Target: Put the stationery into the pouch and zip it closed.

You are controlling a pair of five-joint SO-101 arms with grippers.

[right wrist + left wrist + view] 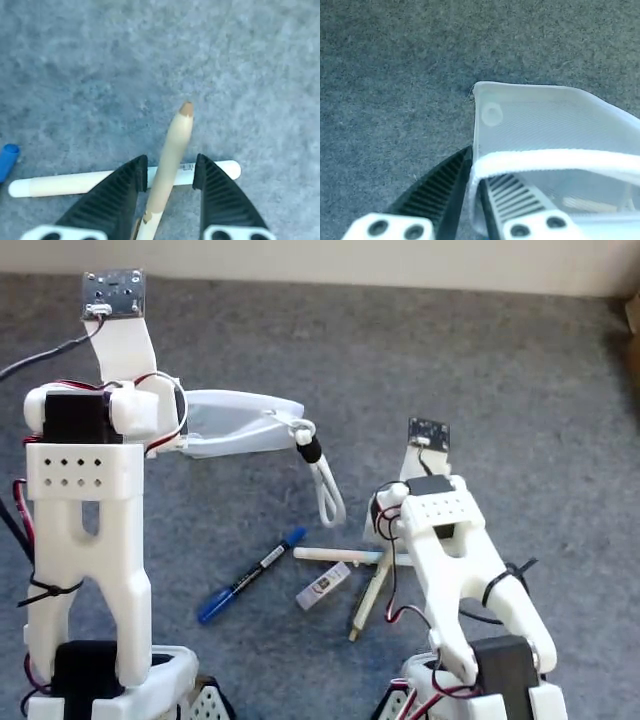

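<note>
Two claws are over a grey, carpet-like table surface [500, 370]. The left claw [475, 182] is clamped on the rim of a translucent white mesh pouch [550, 122]. One black ribbed finger [437, 192] presses on the outside of the wall and the other sits inside it. In the high view this pouch is held up in the air over the far left part of the surface. Its white cord loop [327, 495], joined to a black zip pull, trails down toward the stationery.

The right claw [170, 172] is spread apart, with one finger on each side of a beige wooden pencil [172, 145] and a small gap to both. The pencil lies across a long white pen [70, 183], touching it. In the high view a blue marker with a black middle [250, 575] lies to the left of them. A small white rectangular eraser [323, 587] lies between the marker and the pencil, just beside the pen. All four pieces rest on the surface, outside the pouch.
</note>
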